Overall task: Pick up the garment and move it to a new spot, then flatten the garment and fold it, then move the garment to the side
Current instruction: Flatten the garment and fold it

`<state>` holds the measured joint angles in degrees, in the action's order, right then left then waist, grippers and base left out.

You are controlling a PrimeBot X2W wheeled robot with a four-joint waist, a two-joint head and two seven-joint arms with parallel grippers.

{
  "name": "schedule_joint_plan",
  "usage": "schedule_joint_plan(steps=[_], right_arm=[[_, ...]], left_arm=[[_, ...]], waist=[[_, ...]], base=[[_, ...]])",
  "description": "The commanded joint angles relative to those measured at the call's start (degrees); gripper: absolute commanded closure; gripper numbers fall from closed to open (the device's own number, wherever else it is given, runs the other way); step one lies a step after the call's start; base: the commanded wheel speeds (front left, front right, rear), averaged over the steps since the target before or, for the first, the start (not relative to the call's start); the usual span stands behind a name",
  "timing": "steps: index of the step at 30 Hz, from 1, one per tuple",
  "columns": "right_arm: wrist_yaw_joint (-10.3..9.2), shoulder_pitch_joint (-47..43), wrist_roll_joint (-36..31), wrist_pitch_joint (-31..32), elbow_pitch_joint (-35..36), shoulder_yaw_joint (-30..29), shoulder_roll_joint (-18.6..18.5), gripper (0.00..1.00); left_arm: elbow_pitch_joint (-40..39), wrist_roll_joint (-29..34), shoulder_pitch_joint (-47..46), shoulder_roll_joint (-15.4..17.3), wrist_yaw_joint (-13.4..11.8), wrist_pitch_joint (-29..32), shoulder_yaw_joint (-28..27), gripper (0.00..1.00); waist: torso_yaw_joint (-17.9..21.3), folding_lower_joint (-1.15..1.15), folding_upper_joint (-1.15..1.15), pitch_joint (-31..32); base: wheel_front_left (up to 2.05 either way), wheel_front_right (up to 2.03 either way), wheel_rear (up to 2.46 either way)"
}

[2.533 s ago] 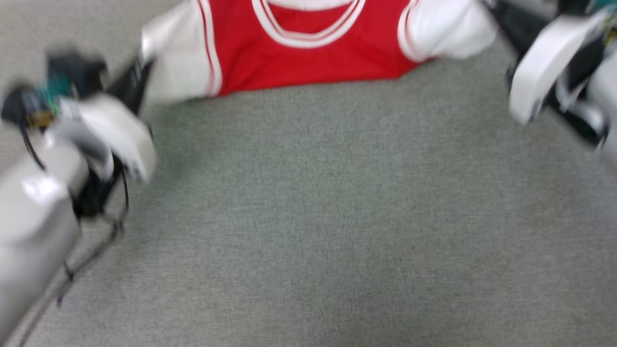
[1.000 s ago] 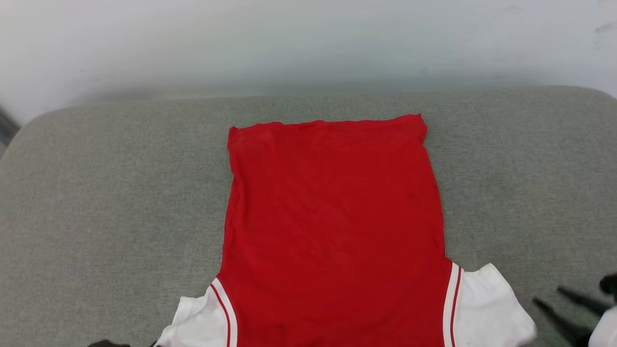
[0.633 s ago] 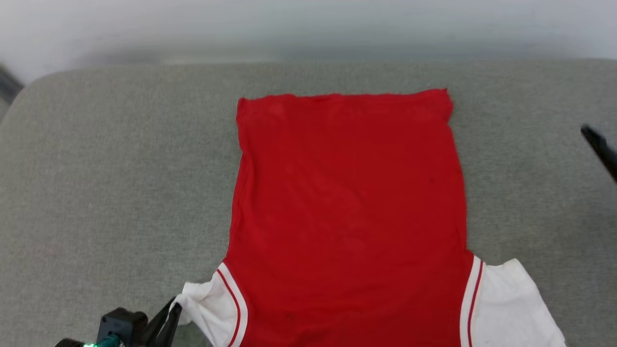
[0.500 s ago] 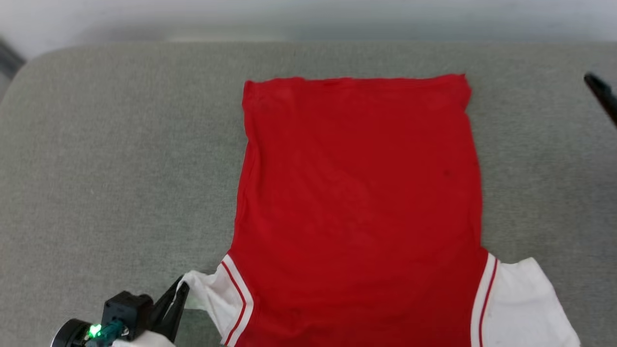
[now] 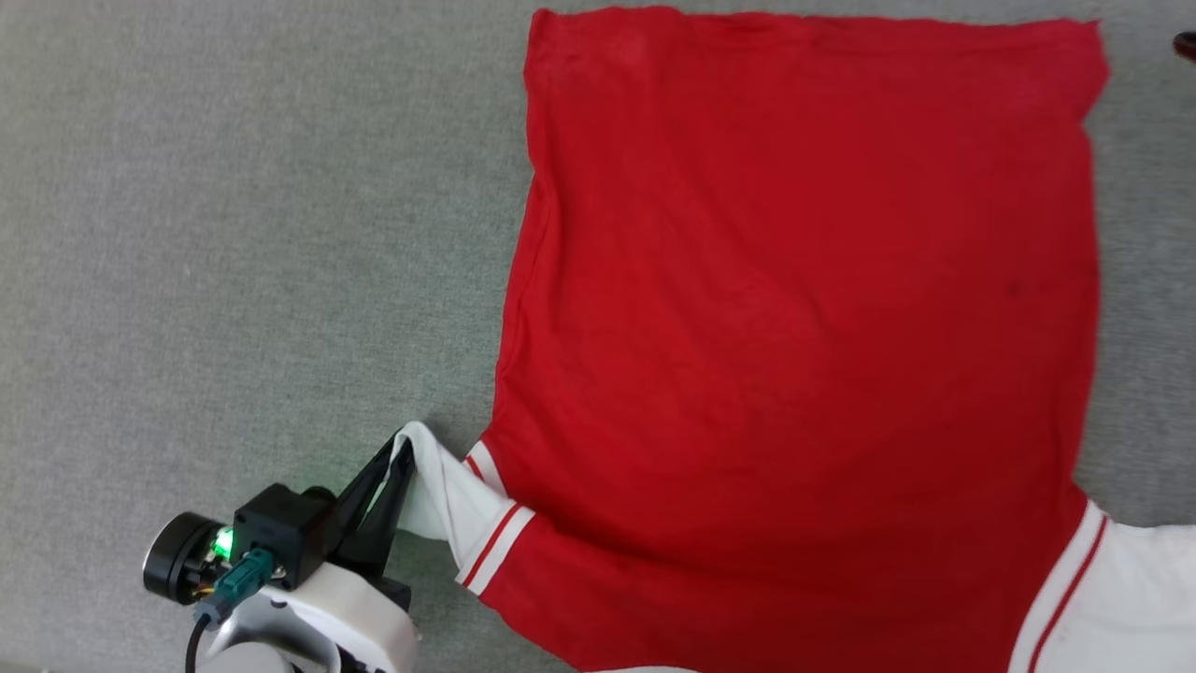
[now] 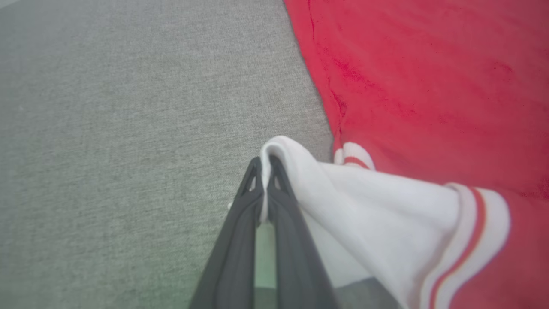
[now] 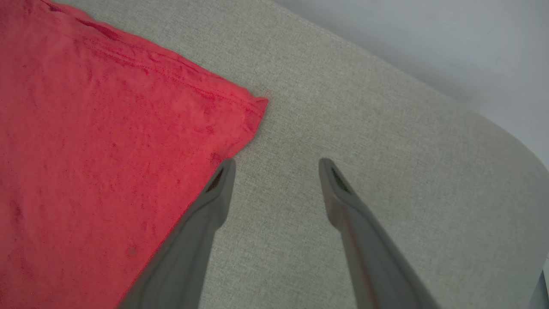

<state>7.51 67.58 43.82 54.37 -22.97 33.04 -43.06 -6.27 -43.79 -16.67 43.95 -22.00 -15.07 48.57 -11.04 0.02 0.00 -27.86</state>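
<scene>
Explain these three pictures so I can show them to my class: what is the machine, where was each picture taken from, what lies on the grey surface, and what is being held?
This is a wheeled robot with two arms, each ending in a pincer with two long dark fingers. One picture comes from a camera on its head, looking down. The other two come from cameras on its wrists, looking along each pincer's fingers.

On the grey cushioned surface lies a red shirt with white sleeves and striped trim, spread mostly flat.

The left pincer is shut on the shirt's white sleeve, pinching its edge and lifting it slightly. The right pincer is open and holds nothing; it sits beside the far hem corner of the shirt.
</scene>
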Motion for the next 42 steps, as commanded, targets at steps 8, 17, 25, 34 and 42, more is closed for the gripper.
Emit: schedule_joint_plan(steps=[8,17,25,34,42], right_arm=[[-0.03,7.5,-3.5,9.1,-6.7,-2.3,4.7,0.00],[-0.03,1.3,-5.9,10.6,-10.1,0.0,7.5,0.00],[-0.04,3.3,-5.2,6.0,-7.3,0.4,6.2,1.00],[-0.04,-1.4,0.9,-2.2,2.9,8.1,-1.8,1.00],[-0.04,-16.8,9.2,-9.9,15.4,11.5,-16.2,1.00]], left_arm=[[-0.1,3.4,-2.8,-3.0,1.1,-0.1,-1.8,1.00],[1.0,5.3,-3.2,-5.5,2.0,0.3,-2.9,1.00],[2.2,5.8,-0.4,-6.1,2.1,0.2,-4.8,1.00],[1.3,5.1,4.8,-4.4,0.7,0.0,-6.4,1.00],[-0.2,4.3,8.8,-2.1,-1.2,0.4,-6.5,1.00]], waist=[[-4.6,-0.02,0.00,-7.9],[-5.1,-0.02,0.00,-11.2],[-3.8,-0.02,0.00,-7.5],[-0.6,-0.02,0.00,2.1],[1.9,-0.02,0.00,9.0]], base=[[0.00,0.00,0.00],[0.00,0.00,0.00],[0.00,0.00,0.00],[0.00,0.00,0.00],[0.00,0.00,0.00]])
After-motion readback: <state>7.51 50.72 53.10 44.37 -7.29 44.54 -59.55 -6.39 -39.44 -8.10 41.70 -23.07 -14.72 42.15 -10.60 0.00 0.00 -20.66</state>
